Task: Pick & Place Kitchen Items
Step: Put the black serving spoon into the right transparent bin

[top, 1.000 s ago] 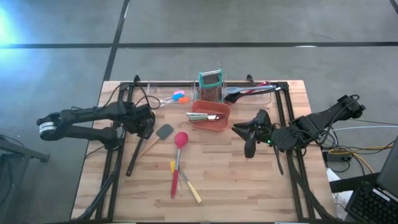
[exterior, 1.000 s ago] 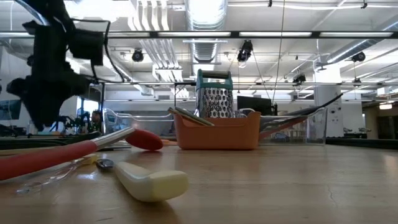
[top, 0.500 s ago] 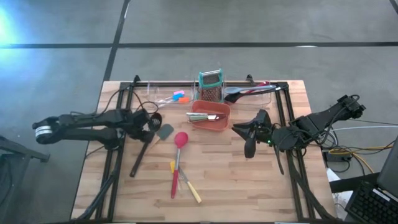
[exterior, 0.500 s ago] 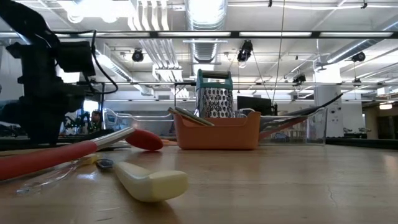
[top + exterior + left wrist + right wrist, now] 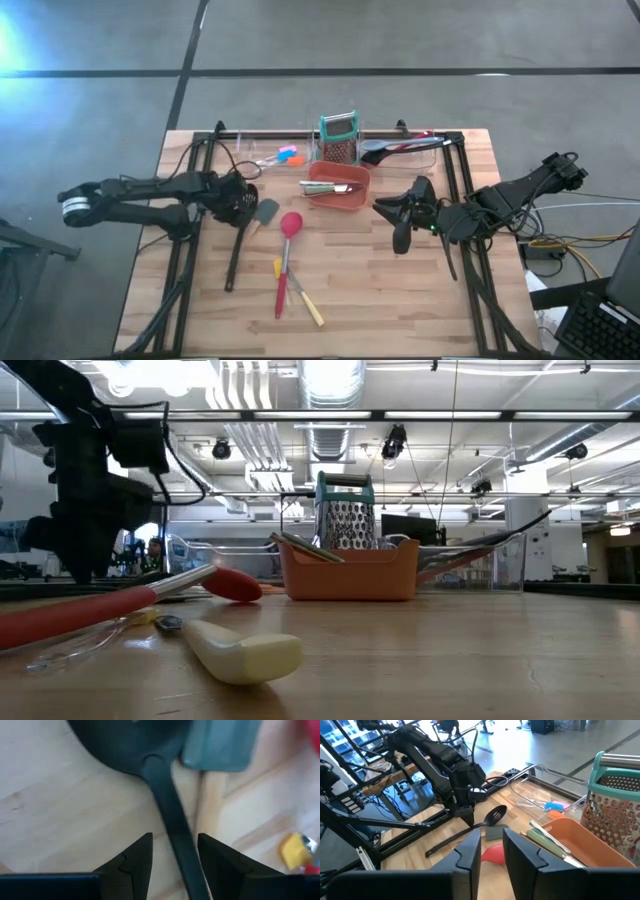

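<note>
Since a second ago: black slotted spoon (image 5: 239,243) swung steeper, its head still on the table.
Left claw (image 5: 236,201): part open at the spoon's neck beside grey spatula (image 5: 263,212).
Right claw (image 5: 400,238): hovering right of bin (image 5: 336,197), fingers parted, empty.
Meaning: pick not yet secured.

on the table (image 5: 420,290), taking the high view's top as twelve o'clock, the bin (image 5: 338,187) sits just above the centre, with the box grater (image 5: 339,138) right behind it at twelve. the small scrapers (image 5: 286,156) lie at ten o'clock from the bin. the slotted spoon (image 5: 238,237) lies at eight o'clock from the bin, under the left gripper (image 5: 240,205), and the spatula (image 5: 263,214) lies just beside it at three. the round-headed spoon (image 5: 286,260) lies at seven o'clock from the bin, with the knives (image 5: 304,299) beside its handle. the right gripper (image 5: 398,226) hangs at four o'clock from the bin.
</note>
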